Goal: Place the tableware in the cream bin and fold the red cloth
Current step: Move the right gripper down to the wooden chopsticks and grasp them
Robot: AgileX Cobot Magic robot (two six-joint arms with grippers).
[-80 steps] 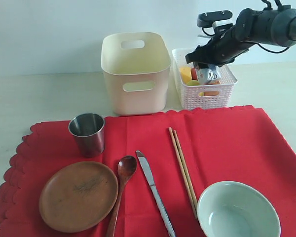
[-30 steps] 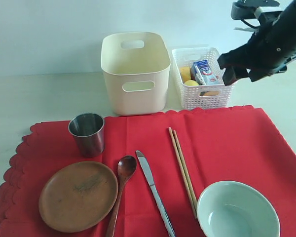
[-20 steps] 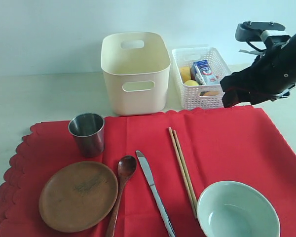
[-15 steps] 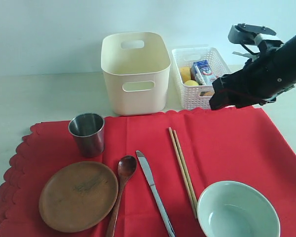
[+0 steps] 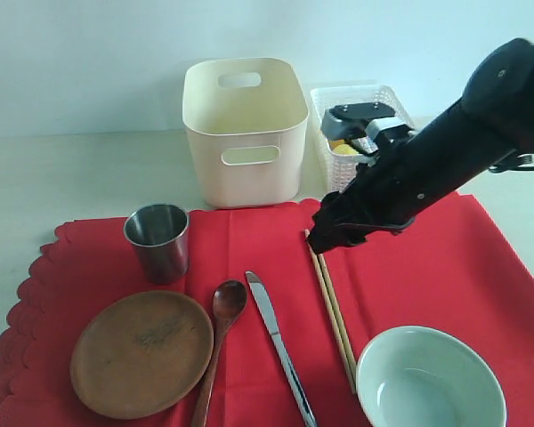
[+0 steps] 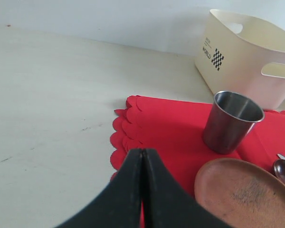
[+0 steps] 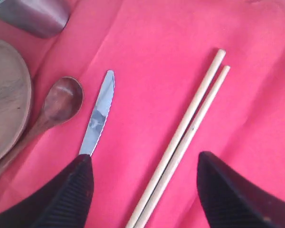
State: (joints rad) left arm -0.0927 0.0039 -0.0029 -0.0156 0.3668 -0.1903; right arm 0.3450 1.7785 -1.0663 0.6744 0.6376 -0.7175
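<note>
Step in hand: chopsticks pickup. Right gripper point(image 5: 323, 240), jaws apart and empty, hovers over chopsticks point(image 5: 331, 307), which lie on red cloth point(image 5: 427, 258) in front of cream bin point(image 5: 245, 133). Left gripper point(image 6: 142, 185) closed, empty. Next move: descend, straddle both sticks, close.

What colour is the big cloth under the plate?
The cloth is bright red; the exterior view shows it best.
</note>
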